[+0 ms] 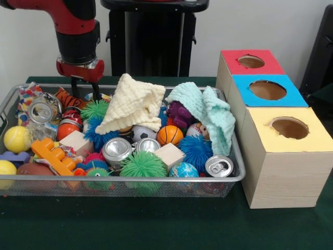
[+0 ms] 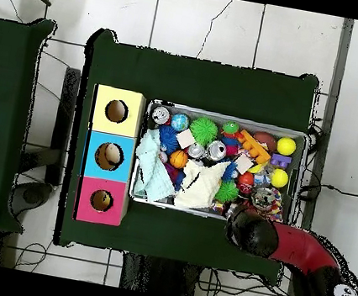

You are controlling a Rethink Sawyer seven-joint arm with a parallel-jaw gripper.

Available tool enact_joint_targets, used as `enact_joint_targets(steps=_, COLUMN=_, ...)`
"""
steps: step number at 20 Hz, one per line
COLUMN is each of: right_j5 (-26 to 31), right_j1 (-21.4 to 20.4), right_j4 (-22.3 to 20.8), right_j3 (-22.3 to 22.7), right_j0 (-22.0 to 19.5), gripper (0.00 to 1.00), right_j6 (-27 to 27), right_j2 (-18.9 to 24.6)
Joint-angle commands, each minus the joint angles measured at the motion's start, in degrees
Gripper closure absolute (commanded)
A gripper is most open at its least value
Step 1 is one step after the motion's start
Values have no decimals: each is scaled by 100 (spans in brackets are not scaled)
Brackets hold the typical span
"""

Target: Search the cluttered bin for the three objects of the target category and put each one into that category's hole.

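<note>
The robot's hand (image 1: 86, 87) hangs over the far corner of the wire bin (image 1: 237, 174), its short black prongs dipping behind the rim — they are spread apart. Which category is wanted is not shown. Just below and beside the hand lies one upended silver can (image 1: 41, 110); three more cans (image 1: 116, 151) sit nearer the bin's front. Two cloths (image 1: 132, 104) drape the heap. On the bench stand three boxes (image 1: 283, 151) — red, blue, yellow — one hole each.
</note>
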Motion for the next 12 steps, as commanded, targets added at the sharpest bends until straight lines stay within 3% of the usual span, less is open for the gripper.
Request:
enact_joint_targets(steps=1, right_j5=38, right_j1=655, right_j4=-299, right_j3=-783, right_j0=-366, gripper=0, right_j6=-670, right_j2=462)
enact_joint_targets(steps=7, right_j5=484, right_j1=527, right_j4=-116, right_j3=-1013, right_j0=-595, gripper=0, right_j6=-908, right_j2=680)
enact_joint_targets(steps=12, right_j5=595, right_j1=552, right_j4=-170, right_j3=-1235, right_j0=-513, gripper=0, right_j6=-801, right_j2=649)
